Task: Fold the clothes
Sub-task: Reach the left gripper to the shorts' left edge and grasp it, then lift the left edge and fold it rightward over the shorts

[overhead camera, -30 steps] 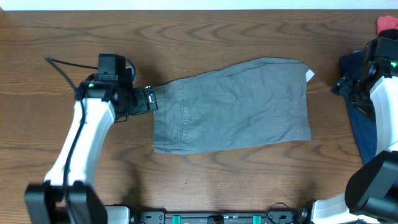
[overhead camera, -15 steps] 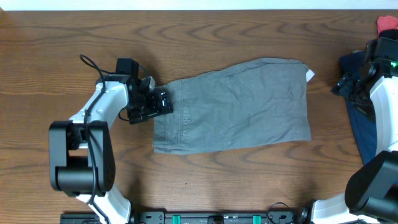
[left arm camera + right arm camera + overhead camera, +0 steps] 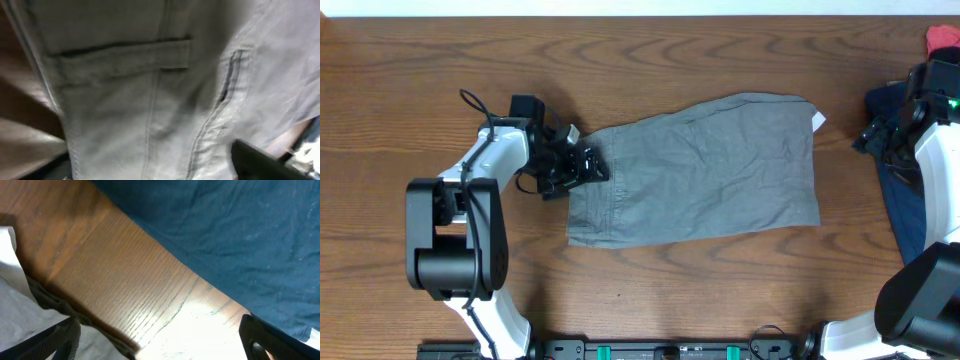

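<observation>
Grey shorts (image 3: 700,170) lie flat in the middle of the wooden table, waistband to the left. My left gripper (image 3: 588,165) is open at the waistband's upper left corner. In the left wrist view its fingers (image 3: 150,167) stand wide apart over the grey fabric (image 3: 150,100), with a pocket flap and seams showing. My right gripper (image 3: 880,130) is open at the far right, between the shorts and a dark blue garment (image 3: 905,200). In the right wrist view its fingers (image 3: 160,345) hang over bare wood, with the blue cloth (image 3: 240,240) above and the shorts' edge (image 3: 20,315) at lower left.
A red item (image 3: 942,38) lies at the far right top corner. A white tag (image 3: 818,121) sticks out at the shorts' upper right corner. The dark blue garment runs along the table's right edge.
My left gripper has moved right from the bare wood onto the shorts' waistband edge, and the arm has folded in. The right arm and the shorts have not moved.
</observation>
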{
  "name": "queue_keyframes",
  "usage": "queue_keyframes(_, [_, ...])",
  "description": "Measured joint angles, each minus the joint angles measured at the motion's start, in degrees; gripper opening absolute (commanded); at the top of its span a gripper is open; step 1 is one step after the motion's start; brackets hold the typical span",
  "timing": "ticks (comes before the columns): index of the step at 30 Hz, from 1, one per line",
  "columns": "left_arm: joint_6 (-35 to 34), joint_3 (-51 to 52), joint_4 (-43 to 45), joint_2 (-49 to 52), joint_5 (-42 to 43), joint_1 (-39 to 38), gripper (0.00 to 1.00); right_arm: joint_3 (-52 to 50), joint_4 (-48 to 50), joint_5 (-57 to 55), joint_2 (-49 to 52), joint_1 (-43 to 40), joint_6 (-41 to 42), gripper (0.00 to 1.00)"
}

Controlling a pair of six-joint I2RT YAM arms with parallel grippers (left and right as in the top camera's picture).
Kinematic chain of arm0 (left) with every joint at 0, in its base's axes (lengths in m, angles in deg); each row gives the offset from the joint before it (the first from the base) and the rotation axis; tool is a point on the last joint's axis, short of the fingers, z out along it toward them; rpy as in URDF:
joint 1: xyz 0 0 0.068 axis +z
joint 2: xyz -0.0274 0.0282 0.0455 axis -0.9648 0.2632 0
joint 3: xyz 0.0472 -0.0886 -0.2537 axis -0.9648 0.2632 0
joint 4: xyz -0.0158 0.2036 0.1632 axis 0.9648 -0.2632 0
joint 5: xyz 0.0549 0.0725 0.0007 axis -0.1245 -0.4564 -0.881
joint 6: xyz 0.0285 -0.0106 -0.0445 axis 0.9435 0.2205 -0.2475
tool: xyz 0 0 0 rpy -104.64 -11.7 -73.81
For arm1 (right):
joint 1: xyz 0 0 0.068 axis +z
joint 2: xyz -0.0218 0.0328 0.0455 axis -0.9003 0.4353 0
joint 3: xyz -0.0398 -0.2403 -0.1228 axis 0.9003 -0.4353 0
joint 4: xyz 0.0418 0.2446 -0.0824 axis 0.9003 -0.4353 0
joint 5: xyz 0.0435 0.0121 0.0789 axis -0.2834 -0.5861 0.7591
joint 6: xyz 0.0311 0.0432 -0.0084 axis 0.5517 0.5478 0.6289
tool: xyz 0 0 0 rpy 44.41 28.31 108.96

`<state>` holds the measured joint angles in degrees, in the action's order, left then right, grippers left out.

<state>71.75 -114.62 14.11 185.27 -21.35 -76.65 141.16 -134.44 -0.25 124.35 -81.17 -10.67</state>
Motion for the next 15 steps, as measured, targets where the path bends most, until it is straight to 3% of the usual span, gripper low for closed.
queue_keyframes(4, [0.28,0.28,-0.39,1.44,0.83,0.00,0.27,0.00,0.00,0.02,0.00,0.00,0.00,0.99])
queue_keyframes(7, [0.48,0.74,-0.46,2.45,0.85,-0.07,0.07,0.00,0.00,0.00,0.00,0.00,0.00,0.99])
queue_keyframes(15, [-0.74,0.63,-4.15,2.14,-2.23,-0.13,0.06,0.00,-0.04,0.02,0.00,0.00,0.00,0.99])
